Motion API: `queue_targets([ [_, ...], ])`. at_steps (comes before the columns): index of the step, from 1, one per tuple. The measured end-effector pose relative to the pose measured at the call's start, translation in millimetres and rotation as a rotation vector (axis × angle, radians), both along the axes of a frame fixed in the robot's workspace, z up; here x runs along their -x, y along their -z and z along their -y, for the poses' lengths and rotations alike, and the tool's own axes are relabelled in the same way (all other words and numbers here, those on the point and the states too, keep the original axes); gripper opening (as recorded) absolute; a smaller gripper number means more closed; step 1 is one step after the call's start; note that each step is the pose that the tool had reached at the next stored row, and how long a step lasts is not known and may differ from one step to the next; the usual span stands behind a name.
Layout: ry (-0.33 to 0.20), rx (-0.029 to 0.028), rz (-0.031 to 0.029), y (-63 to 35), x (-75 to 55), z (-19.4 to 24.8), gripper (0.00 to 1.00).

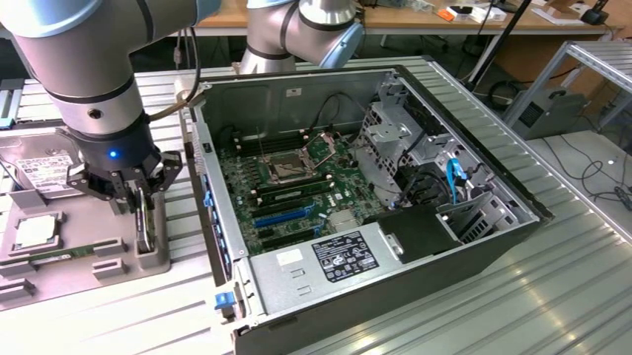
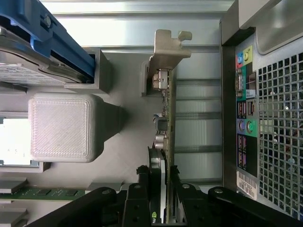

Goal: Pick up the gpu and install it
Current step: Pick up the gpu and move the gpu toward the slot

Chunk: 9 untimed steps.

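The gpu (image 1: 146,228) stands on edge in a slot of the grey fixture tray (image 1: 59,277), at the exterior view's left of the open PC case (image 1: 395,185). My gripper (image 1: 141,194) reaches down over its top edge. In the wrist view the thin card (image 2: 166,118) runs away from me, its pale metal bracket (image 2: 168,47) at the far end. My gripper (image 2: 158,182) has one black finger on each face of the card and is shut on it. The card still sits in its holder.
The tray also holds a silver hard drive (image 1: 44,170), a processor (image 1: 35,231) and a memory stick (image 1: 49,257). Inside the case lie the motherboard and its blue expansion slots (image 1: 281,216). The case's rear port panel (image 2: 246,118) stands close beside the card.
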State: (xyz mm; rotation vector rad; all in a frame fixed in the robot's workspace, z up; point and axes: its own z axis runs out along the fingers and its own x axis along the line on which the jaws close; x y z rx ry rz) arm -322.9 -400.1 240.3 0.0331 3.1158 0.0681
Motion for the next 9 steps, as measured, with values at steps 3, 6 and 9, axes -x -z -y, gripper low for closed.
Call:
queue_targets([
  [3, 0.000, 0.0000, 0.0000, 0.0, 0.0, 0.0, 0.27],
  [6, 0.000, 0.0000, 0.0001, 0.0, 0.0, 0.0, 0.27],
  [9, 0.000, 0.0000, 0.0000, 0.0, 0.0, 0.0, 0.27],
])
